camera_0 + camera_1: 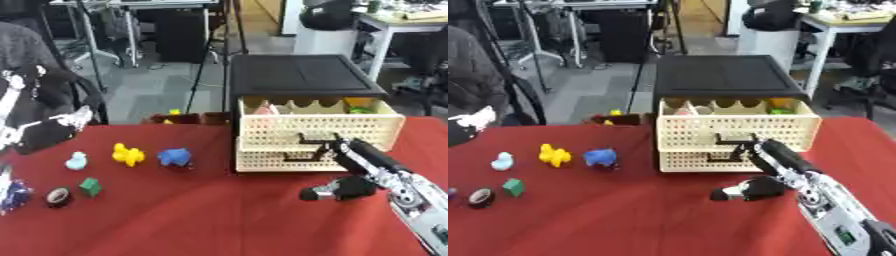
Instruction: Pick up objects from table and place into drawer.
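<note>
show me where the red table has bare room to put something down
Bare cloth fills the near middle, between the green block and the right hand. The left side is crowded: yellow duck, blue toy, tape roll. The drawer unit takes the back right.

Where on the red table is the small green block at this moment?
In the left eye view, the small green block lies at the table's near left, just right of the dark tape roll and below the pale blue duck figure.

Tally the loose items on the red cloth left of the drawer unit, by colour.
Yellow duck-shaped toy: 1
Blue lumpy toy: 1
Pale blue duck-shaped toy: 1
Green block-shaped piece: 1
Dark tape-like ring: 1
Blue-and-white crumpled item: 1
Total: 6
</note>
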Controlling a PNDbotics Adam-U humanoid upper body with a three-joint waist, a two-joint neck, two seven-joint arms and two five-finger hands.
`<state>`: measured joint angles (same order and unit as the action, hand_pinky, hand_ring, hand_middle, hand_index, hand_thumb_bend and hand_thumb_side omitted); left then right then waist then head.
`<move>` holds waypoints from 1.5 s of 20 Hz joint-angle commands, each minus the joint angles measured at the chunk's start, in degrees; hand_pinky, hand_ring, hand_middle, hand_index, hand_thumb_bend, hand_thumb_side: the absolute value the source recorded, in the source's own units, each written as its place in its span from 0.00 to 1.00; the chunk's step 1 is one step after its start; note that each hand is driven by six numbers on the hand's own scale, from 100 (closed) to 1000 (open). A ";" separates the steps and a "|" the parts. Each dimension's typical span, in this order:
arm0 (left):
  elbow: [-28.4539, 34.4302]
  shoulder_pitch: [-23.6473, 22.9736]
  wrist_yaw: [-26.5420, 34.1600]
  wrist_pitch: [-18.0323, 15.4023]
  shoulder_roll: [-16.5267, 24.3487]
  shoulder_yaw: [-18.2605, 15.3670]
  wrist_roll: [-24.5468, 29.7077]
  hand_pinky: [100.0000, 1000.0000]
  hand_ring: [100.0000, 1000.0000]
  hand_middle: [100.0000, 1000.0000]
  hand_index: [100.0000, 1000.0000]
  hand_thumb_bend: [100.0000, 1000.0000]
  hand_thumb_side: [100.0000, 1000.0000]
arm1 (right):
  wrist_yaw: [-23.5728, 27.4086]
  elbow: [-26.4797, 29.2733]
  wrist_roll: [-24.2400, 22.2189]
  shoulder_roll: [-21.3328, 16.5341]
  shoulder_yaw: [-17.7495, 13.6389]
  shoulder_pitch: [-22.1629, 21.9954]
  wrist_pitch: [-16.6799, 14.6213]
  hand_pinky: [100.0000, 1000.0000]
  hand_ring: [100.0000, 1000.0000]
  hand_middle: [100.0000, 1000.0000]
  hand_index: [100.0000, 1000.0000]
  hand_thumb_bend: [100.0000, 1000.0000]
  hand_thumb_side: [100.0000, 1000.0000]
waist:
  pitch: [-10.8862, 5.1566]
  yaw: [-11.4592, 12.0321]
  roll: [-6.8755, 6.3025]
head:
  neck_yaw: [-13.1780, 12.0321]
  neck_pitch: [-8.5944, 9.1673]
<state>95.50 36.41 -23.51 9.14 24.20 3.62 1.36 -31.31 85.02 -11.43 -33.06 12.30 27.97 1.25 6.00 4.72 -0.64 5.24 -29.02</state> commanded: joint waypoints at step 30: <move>3.24 0.87 0.97 -0.36 1.00 -1.44 -0.31 0.48 0.42 0.46 0.64 0.33 0.24 | -1.04 -1.69 3.10 -5.88 -4.51 4.37 1.09 0.00 0.00 0.00 0.65 1.00 0.72 | 2.92 4.33 -0.67 | 0.45 2.89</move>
<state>97.64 36.41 -22.71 8.89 24.20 2.97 1.15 -32.26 83.05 -8.71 -36.65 8.79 31.10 2.29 9.67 9.02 -1.32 5.62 -26.76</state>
